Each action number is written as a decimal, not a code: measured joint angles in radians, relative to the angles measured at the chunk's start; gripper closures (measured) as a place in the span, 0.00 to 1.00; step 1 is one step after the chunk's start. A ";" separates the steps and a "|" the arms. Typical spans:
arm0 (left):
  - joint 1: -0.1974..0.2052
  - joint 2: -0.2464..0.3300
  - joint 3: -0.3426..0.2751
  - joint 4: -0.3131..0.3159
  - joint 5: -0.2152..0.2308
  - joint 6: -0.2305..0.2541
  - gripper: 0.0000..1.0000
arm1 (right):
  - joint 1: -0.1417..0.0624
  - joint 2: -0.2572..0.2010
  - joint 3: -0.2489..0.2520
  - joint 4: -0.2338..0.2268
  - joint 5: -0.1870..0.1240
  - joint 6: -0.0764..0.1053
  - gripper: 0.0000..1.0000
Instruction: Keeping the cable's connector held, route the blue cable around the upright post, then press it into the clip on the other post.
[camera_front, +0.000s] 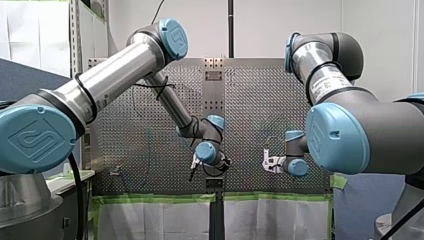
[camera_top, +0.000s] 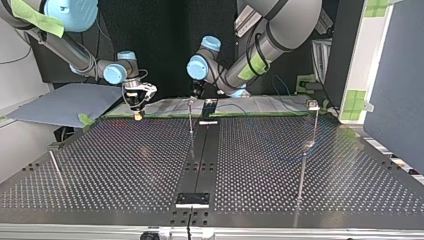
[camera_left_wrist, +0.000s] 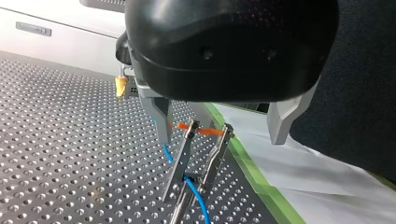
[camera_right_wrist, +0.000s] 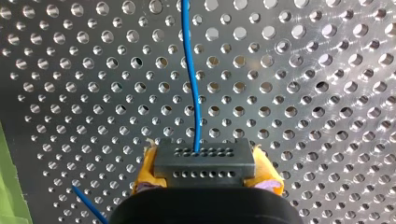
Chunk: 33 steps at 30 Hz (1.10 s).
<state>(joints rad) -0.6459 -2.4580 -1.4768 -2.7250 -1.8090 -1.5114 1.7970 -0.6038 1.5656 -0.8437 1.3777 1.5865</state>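
Note:
In the right wrist view my right gripper (camera_right_wrist: 205, 179) is shut on the dark connector (camera_right_wrist: 204, 161), held between its yellow pads (camera_right_wrist: 268, 179). The blue cable (camera_right_wrist: 191, 79) runs out of the connector and away over the perforated plate. In the left wrist view my left gripper (camera_left_wrist: 219, 140) is open, and its metal fingers (camera_left_wrist: 161, 123) straddle the clip (camera_left_wrist: 201, 154) atop a thin post. The blue cable (camera_left_wrist: 196, 193) passes between the clip's two metal arms. In the top view my right gripper (camera_top: 137, 107) hangs at the table's far edge. My left gripper (camera_top: 193, 92) is above the middle post (camera_top: 190, 122).
A second upright post (camera_top: 304, 155) stands at the top view's right, and a leaning rod (camera_top: 56, 167) at its left. Green tape (camera_left_wrist: 252, 168) and white sheeting (camera_left_wrist: 317, 177) border the table's far edge. A grey-blue board (camera_top: 65, 102) lies beyond the far left corner.

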 joint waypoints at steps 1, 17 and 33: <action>0.000 0.000 0.000 0.001 -0.001 -0.002 0.00 | 0.000 0.000 0.000 0.000 0.000 0.000 1.00; -0.014 0.025 -0.027 0.021 -0.033 -0.003 0.00 | 0.000 0.000 0.000 0.003 0.000 0.001 1.00; -0.030 0.165 -0.168 0.160 -0.131 -0.115 0.00 | 0.000 0.000 0.000 0.006 0.000 0.005 1.00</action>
<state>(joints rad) -0.6760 -2.2932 -1.6448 -2.5645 -1.9404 -1.6268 1.7971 -0.6037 1.5657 -0.8375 1.3777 1.5913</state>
